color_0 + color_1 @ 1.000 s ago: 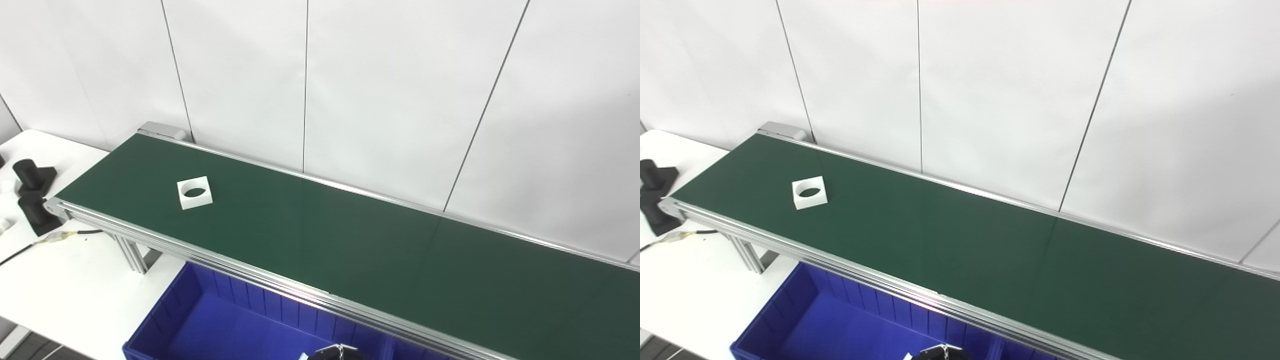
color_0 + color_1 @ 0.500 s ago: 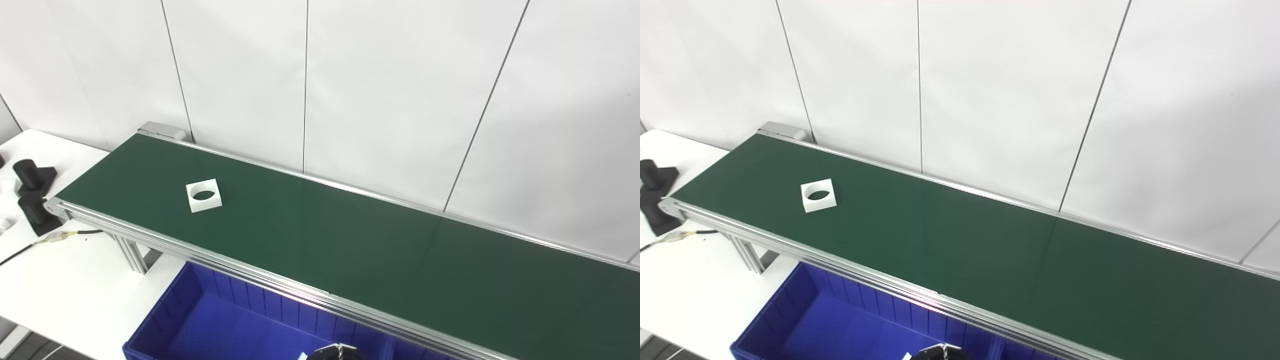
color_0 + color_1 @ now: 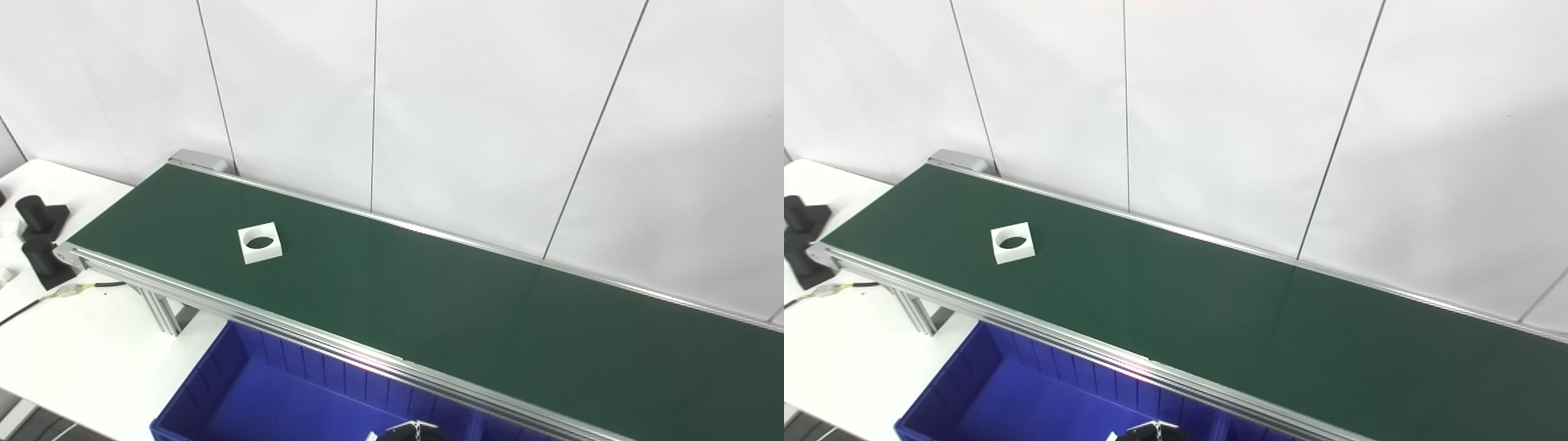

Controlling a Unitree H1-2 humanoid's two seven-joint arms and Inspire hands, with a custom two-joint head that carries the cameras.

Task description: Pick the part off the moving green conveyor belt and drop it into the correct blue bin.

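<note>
The white square part [image 3: 260,242], a flat block with a round hole through its middle, lies flat on the green conveyor belt [image 3: 429,294]. It sits toward the belt's left end, about midway between the near and far rails, touching nothing but the belt and turned slightly out of line with the rails.

The belt runs in a slant from the upper left to the lower right, framed by an aluminium rail [image 3: 306,331] along its near edge. Below that rail, at the bottom of both views, stands the blue bin [image 3: 184,398], its ribbed inner wall visible; what shows of its floor holds nothing.

At the very bottom edge, over the bin, a small dark piece [image 3: 409,432] with a speck of white pokes into view. Whether it belongs to a robot hand cannot be told, so the pictures do not show if either robot hand has its fingers apart or together. The part lies well up and to the left of that piece, across the near rail.

On the white surface [image 3: 73,349] beyond the belt's left end stand two black cylindrical parts [image 3: 37,211], and a thin cable [image 3: 92,286] trails from under the belt's corner. Pale wall panels [image 3: 490,122] rise behind the belt.
</note>
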